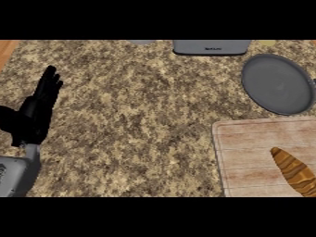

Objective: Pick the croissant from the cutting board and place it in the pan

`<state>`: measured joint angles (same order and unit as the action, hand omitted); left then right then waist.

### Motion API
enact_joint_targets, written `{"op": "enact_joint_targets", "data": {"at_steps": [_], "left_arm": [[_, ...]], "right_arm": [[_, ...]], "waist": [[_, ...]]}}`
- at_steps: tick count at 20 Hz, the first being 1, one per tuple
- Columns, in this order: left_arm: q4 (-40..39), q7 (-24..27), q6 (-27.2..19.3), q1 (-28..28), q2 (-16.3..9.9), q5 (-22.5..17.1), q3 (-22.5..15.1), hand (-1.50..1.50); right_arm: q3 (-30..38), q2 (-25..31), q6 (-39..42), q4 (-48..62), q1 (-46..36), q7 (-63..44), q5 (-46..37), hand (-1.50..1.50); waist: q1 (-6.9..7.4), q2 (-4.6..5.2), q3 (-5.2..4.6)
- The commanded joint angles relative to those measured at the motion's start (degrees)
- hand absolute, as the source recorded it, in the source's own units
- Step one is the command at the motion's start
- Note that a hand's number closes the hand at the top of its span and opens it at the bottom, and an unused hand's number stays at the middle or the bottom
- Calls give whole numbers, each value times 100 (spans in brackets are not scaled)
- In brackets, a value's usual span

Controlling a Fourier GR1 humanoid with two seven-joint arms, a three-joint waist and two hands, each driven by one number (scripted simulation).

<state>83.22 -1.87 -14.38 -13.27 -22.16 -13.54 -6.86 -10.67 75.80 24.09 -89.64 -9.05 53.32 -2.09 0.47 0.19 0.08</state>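
- So the croissant (296,172) is lying flat on the wooden cutting board (249,148), down in the near right corner of it, long and striped, pointing away at a bit of a slant. Nothing is touching it.
- The pan (278,84) sits just past the far edge of the board, dark grey, with its handle poking off to the right. There's no food in it.
- The left hand (34,113) is way over on the left side of the granite counter (133,120), fingers straight and pointing up, thumb out to the side, holding nothing. Looks like it's just parked there, well apart from the board.
- The right hand isn't anywhere I can see. There's a tiny dark speck at the right edge near the pan, but I can't tell what that is.
- A grey appliance-looking thing (211,46) sits at the back edge, not involved.
- Progress-wise: I'd say basically zero is done. The pick, the carry and the drop into the pan are all left, and since board and pan are right next to each other, it should be a short hop.
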Motion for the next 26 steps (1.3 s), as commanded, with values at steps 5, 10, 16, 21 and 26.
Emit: {"op": "enact_joint_targets", "data": {"at_steps": [5,10,16,21,26], "left_arm": [[-63,182,132,127,59,13,146,0],[-248,-64,189,-224,141,82,203,0],[92,-75,128,75,252,233,84,0],[76,-151,237,-78,199,166,255,0],[-198,-57,-62,-157,565,582,41,0]], "right_arm": [[-472,-38,280,137,217,837,-530,-150],[-567,-376,91,785,-131,728,-878,-150],[-931,-365,132,994,-309,885,-1282,-150],[-1437,-649,12,891,-521,658,-1760,-150],[-1622,-953,-474,990,-421,795,-2204,-150]], "waist": [[10,-8,-6],[30,9,-5],[69,-4,-4],[60,-4,-7],[-41,-6,-7]]}}
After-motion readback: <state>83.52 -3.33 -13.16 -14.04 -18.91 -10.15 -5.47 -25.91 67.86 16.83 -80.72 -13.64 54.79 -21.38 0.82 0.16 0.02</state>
